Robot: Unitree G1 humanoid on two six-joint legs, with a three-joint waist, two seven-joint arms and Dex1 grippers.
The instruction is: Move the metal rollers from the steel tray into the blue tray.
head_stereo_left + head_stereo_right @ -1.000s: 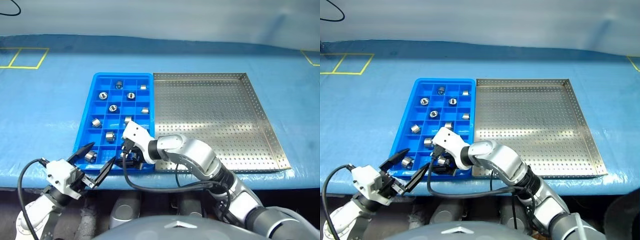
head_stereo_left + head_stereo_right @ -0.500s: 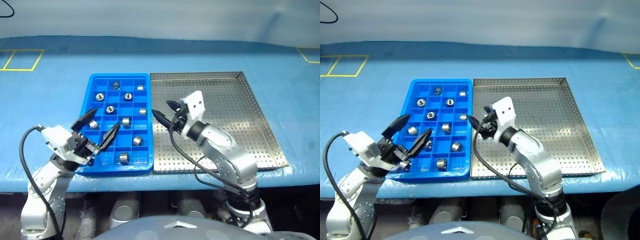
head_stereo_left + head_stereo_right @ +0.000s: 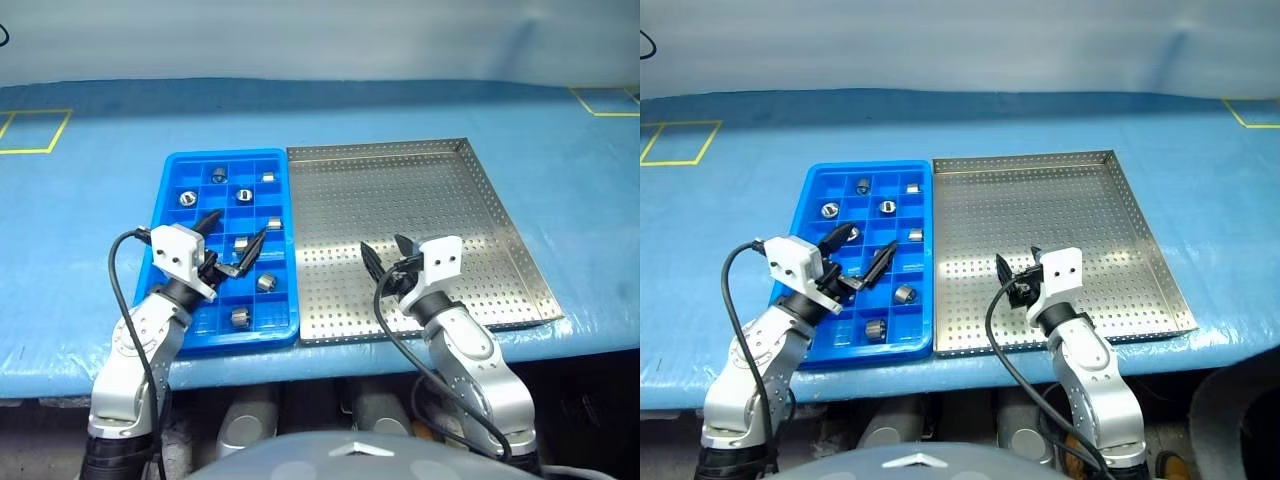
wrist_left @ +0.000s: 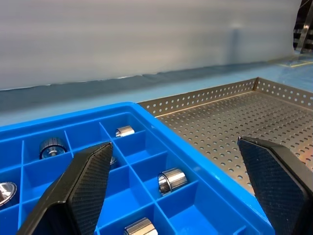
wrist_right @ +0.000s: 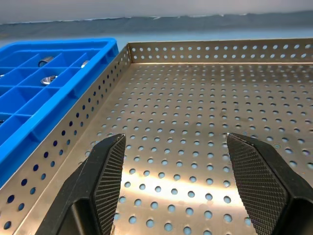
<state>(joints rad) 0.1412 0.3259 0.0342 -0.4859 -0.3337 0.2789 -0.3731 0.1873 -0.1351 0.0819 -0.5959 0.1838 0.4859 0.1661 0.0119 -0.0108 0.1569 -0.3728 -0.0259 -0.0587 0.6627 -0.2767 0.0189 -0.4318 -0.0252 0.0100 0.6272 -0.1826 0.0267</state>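
Note:
The blue tray (image 3: 222,155) lies on the left, touching the steel tray (image 3: 450,200) on the right. Several metal rollers, such as one roller (image 3: 265,283) and another roller (image 4: 172,180), lie singly in the blue tray's compartments. All the rollers I see are there. My left gripper (image 3: 232,238) is open and level above the blue tray's near half, with nothing between its fingers. My right gripper (image 3: 386,252) is open over the steel tray's near part, empty above the bare perforated floor (image 5: 195,98).
Both trays rest on a table under a blue cloth (image 3: 90,210), its front edge just behind my grippers. Yellow tape marks lie at the far left (image 3: 25,130) and far right (image 3: 600,100). Black cables (image 3: 112,290) loop from both wrists.
My right gripper has swung from the blue tray's near corner rightward onto the steel tray's near part and now points forward. My left gripper has come forward over the blue tray. The camera has shifted.

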